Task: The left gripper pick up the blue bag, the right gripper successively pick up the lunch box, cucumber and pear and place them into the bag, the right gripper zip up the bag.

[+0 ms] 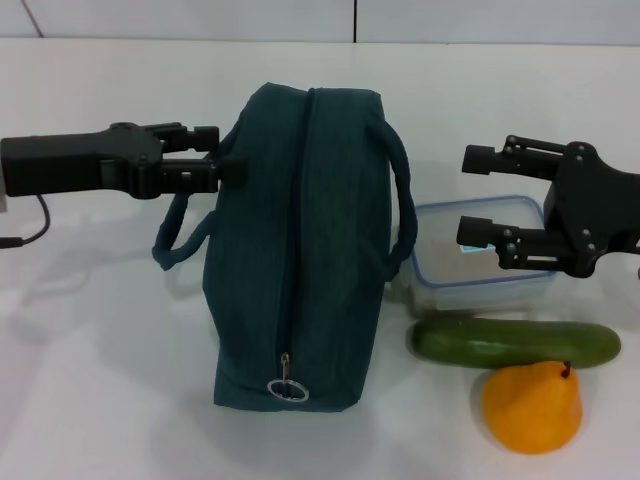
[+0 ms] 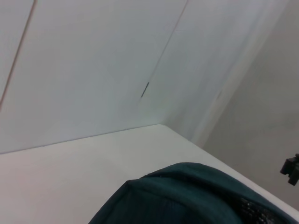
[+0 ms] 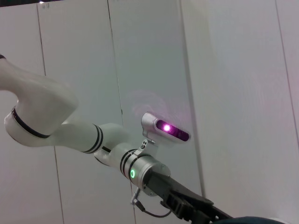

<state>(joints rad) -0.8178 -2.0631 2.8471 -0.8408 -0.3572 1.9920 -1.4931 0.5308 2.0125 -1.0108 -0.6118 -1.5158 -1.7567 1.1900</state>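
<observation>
The blue bag (image 1: 300, 250) stands upright mid-table in the head view, its zipper running along the top to a ring pull (image 1: 287, 388) at the near end. My left gripper (image 1: 225, 152) reaches in from the left, level with the bag's upper side. Its fingers are apart, where the left loop handle (image 1: 175, 240) joins the bag. To the bag's right lies the clear lunch box (image 1: 470, 272), and my right gripper (image 1: 478, 195) hovers open over it. In front of the box are the cucumber (image 1: 515, 343) and the pear (image 1: 532, 408). The left wrist view shows only the bag's top (image 2: 187, 196).
The white table (image 1: 100, 380) ends at a white wall behind. In the right wrist view the left arm's silver segment with a green light (image 3: 133, 174) stretches toward the bag, and the left wrist camera with a purple light (image 3: 166, 128) sits on it.
</observation>
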